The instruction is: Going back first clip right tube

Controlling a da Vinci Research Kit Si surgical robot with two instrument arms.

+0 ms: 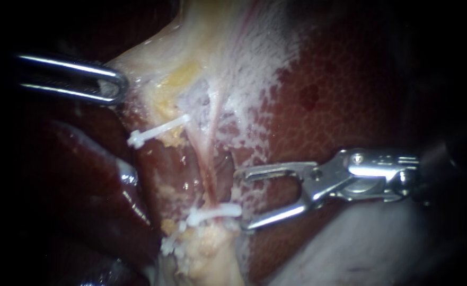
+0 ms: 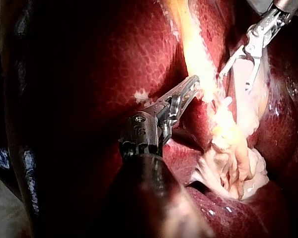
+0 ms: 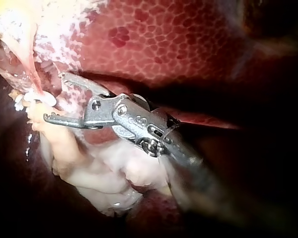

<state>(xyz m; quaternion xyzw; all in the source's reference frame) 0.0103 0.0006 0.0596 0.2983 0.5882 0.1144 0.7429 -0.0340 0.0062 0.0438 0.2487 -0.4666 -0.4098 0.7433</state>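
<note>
Jaws of slender steel right instrument [image 1: 242, 201] gaping empty beside lower white plastic clip [image 1: 214, 213], left instrument [image 1: 117, 87] clamping pale tissue [image 1: 153, 58]; might snag and dislodge that clip.

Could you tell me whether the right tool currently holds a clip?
No, the right tool stands open and empty, just off the lower white clip.

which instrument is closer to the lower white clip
Right. The right instrument sits just beside the lower clip; the left instrument is far above it, beyond the upper clip.

Two instruments [image 1: 112, 87] [image 1: 243, 201]; three clips [image 1: 159, 130] [image 1: 214, 212] [image 1: 172, 241]; one liver [image 1: 350, 95].
</note>
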